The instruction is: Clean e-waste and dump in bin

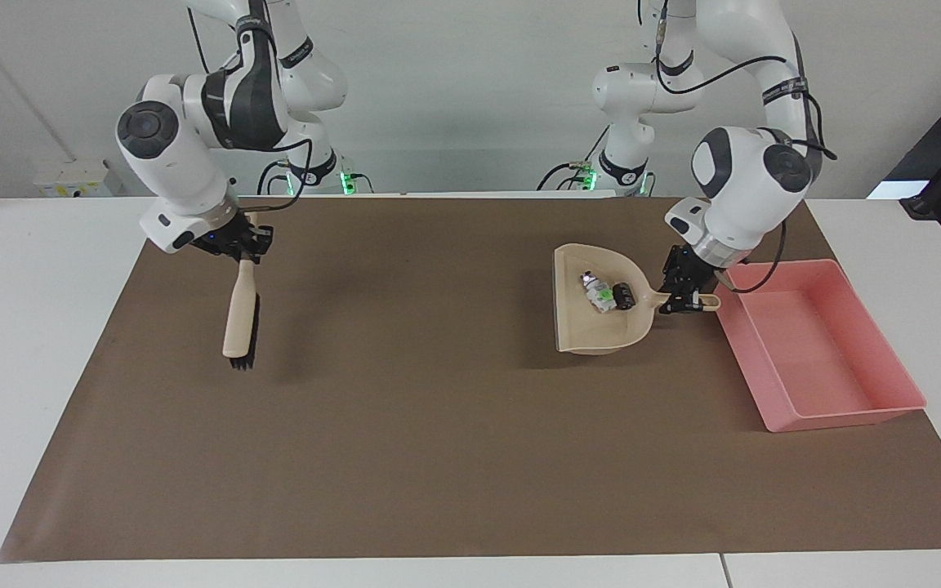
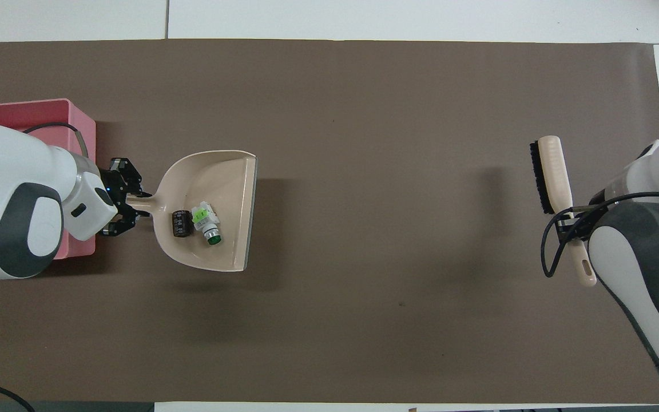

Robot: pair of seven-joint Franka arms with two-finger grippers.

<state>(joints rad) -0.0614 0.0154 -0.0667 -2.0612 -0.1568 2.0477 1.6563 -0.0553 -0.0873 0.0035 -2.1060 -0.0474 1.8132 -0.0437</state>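
Note:
My left gripper is shut on the handle of the beige dustpan and holds it up over the mat, right beside the pink bin. Both e-waste items lie in the pan: a white one with a green patch and a dark battery-like cylinder. My right gripper is shut on the handle of a beige brush and holds it bristles down over the mat at the right arm's end.
A brown mat covers most of the white table. The bin stands at the left arm's end, partly on the mat's edge. The left arm's wrist covers part of the bin in the overhead view.

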